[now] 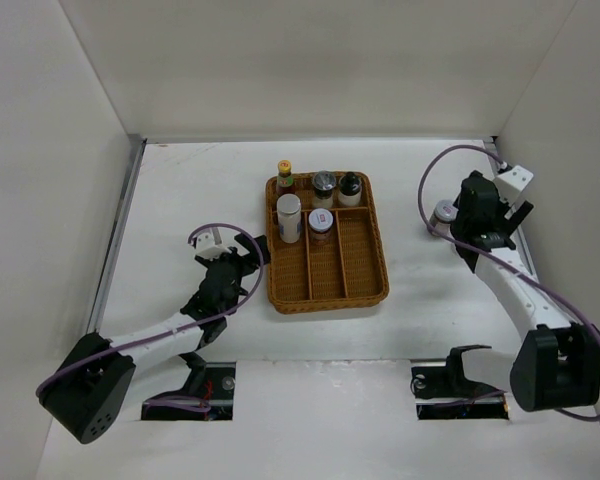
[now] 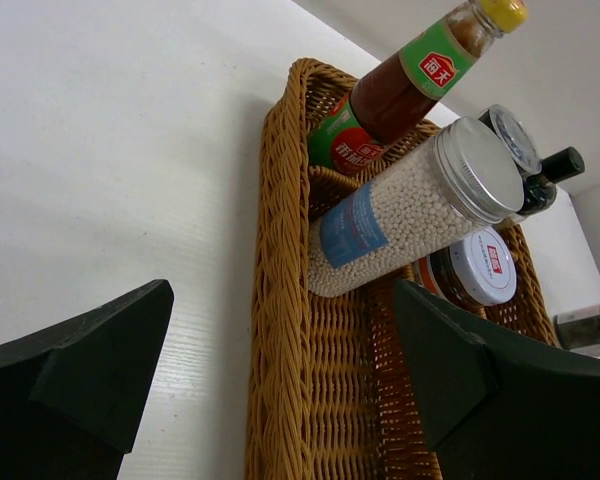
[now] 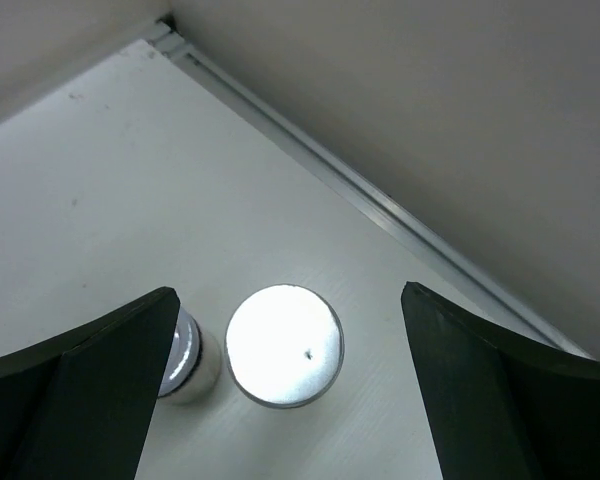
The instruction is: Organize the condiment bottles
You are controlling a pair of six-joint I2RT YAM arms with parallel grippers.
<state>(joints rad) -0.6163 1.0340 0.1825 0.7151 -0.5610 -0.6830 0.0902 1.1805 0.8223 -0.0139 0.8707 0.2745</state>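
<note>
You see the wicker tray (image 1: pixel 360 268) with five condiment bottles (image 1: pixel 321 224) at its far end, among them red sauce bottle (image 1: pixel 285 178) and tall jar of white grains (image 2: pixel 400 220), left gripper (image 1: pixel 252 250) wide open and empty just beside the tray, right gripper (image 3: pixel 288 295) wide open, holding nothing, above two silver-lidded jars (image 3: pixel 284 345) on the table (image 1: pixel 200 180), second jar clear only in your right wrist view

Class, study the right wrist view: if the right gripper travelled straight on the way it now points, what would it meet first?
Most likely the silver-lidded jar, which sits centred under the open right gripper. A second jar stands just beside it, off the line. Depth is unclear.
</note>
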